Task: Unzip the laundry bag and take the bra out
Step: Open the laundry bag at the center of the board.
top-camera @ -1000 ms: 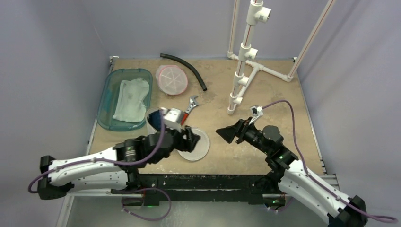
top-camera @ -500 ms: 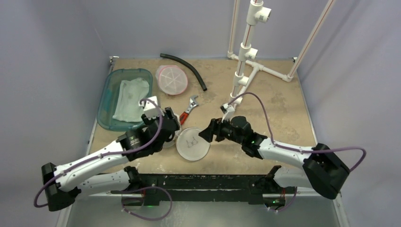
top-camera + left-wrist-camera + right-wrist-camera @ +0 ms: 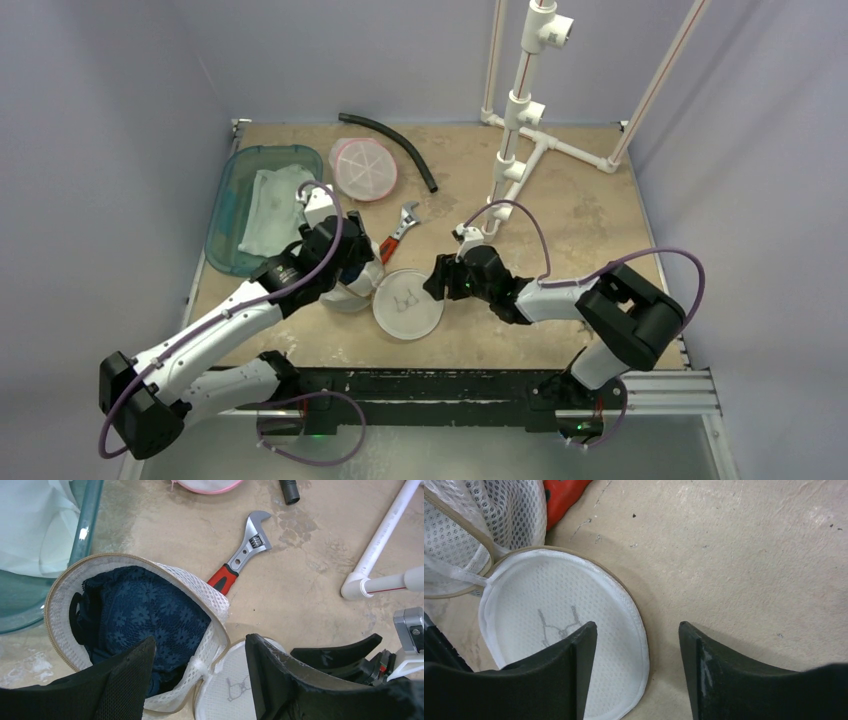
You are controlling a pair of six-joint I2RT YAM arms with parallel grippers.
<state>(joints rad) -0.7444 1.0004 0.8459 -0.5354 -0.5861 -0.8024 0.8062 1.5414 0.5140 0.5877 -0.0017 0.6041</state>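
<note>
The laundry bag (image 3: 202, 596), a round white mesh pouch with a tan zipper edge, lies unzipped on the table (image 3: 580, 230), its mouth gaping wide. The dark blue lace bra (image 3: 145, 615) sits inside the bag, filling most of the opening. The bag's round lid (image 3: 559, 610) is folded out flat on the table beside the mouth, joined to the bag at one spot on the rim. The left gripper (image 3: 200, 645) hangs just above the bag's near rim with its fingers spread apart and nothing clamped; one finger is over the bra and the other over the lid. The right gripper (image 3: 636, 630) is on the lid's far side from the bag, fingers also apart and holding nothing, one finger over the lid's mesh and the other over bare table, so the lid's edge runs between them. Just behind the bag lies a red-handled wrench (image 3: 240, 555), its handle end tucked against the mesh. Left of the bag a teal tub (image 3: 225, 200) holds a white cloth (image 3: 275, 210).
</note>
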